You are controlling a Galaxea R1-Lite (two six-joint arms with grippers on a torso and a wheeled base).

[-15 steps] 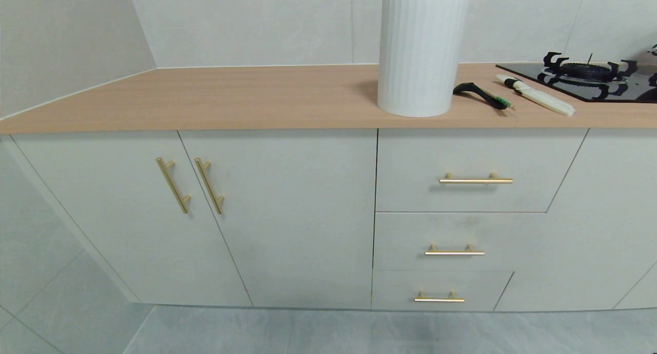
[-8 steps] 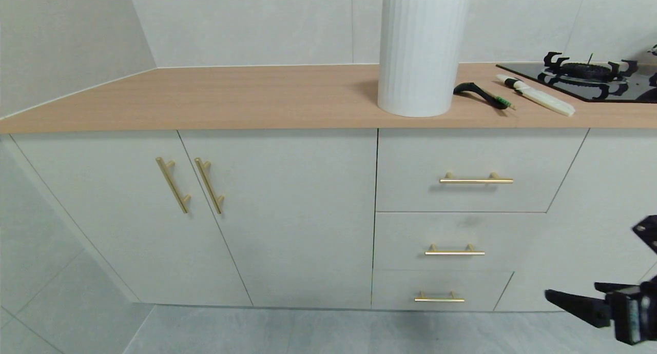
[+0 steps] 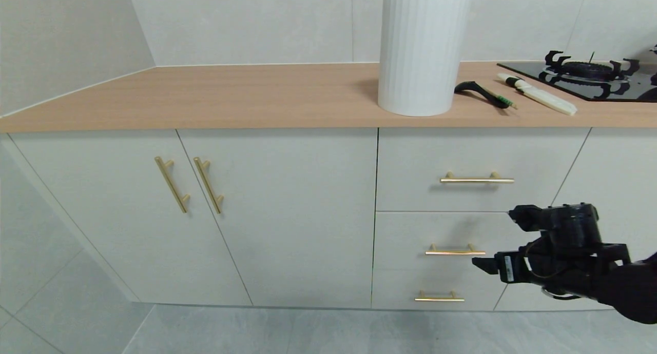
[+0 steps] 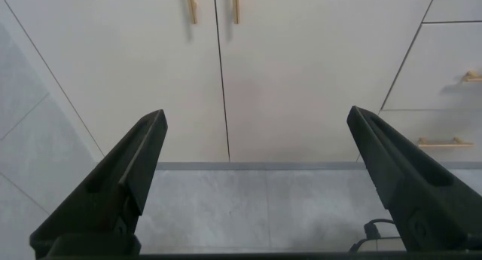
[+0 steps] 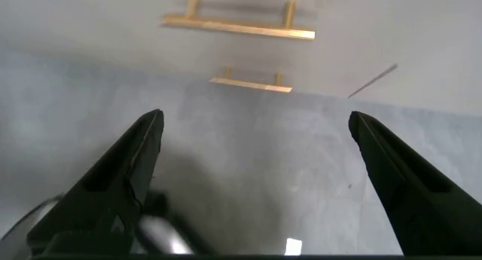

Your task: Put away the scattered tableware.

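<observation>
At 4 o'clock in head view, right gripper (image 3: 495, 238) spread wide before drawers (image 3: 410, 236) (white label on it unreadable). Wide too: left gripper (image 4: 256, 118). At 12 o'clock, white container (image 3: 422, 51) cut off at top.

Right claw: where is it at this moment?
In the head view, the right claw is open, low on the robot's right, in front of the middle drawer, just right of its gold handle.

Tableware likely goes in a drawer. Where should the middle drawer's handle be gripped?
I'd take the middle handle mid-bar, between its two posts, from straight in front, jaws above and below: the bar lies horizontal, standing off the drawer front.
</observation>
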